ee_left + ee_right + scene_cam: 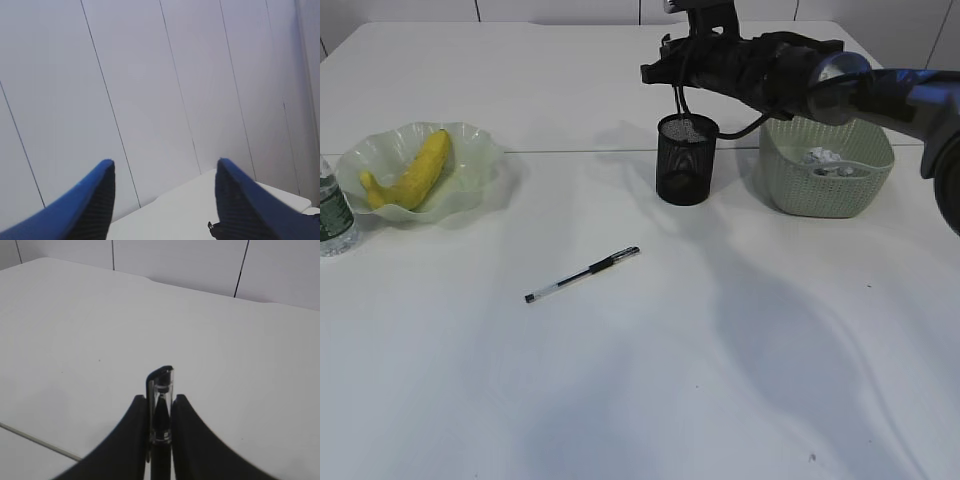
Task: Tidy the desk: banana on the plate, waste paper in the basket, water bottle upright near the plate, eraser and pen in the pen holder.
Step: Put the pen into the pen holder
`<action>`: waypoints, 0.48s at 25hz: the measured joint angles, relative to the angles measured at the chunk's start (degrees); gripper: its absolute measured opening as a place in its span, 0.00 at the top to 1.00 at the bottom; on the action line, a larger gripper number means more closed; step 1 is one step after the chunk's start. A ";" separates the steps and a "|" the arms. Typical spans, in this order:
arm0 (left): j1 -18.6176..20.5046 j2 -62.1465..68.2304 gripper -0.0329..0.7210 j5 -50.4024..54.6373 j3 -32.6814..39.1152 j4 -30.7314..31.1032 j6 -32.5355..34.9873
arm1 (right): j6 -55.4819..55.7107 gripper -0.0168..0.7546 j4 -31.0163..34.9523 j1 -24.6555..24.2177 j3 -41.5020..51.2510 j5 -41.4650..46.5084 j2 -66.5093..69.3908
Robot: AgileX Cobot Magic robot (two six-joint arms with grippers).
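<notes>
Far left edge of the desk [620,400]: water bottle [332,210] upright, cut off by the frame, just beside the plate [480,150]. Banana [415,172] lies in the plate. A pen [582,274] lies flat on the bare desk, left of center, well apart from everything. Behind it, right of center, stands the pen holder [686,160]. The right gripper [161,432] hangs right above the holder, fingers [132,440] pinched on a second pen [162,405], clear barrel with black cap, pointing down over the cup mouth. Right of the holder, the basket [825,185] with waste paper [823,157] inside. Eraser not made out. Left gripper [165,200] is raised, facing the wall panels, fingers [95,200] spread apart, nothing between them.
</notes>
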 joint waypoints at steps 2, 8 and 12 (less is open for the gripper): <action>0.00 0.00 0.37 -0.29 0.00 0.00 0.00 | 0.00 0.85 0.00 -0.25 0.00 0.00 0.00; 0.00 0.00 0.37 -1.27 0.00 -0.64 0.00 | 0.35 0.81 0.00 -0.69 0.00 0.00 0.00; 0.00 0.00 0.37 -1.72 0.00 -0.86 0.00 | 0.59 0.80 0.00 -0.69 0.00 0.00 0.00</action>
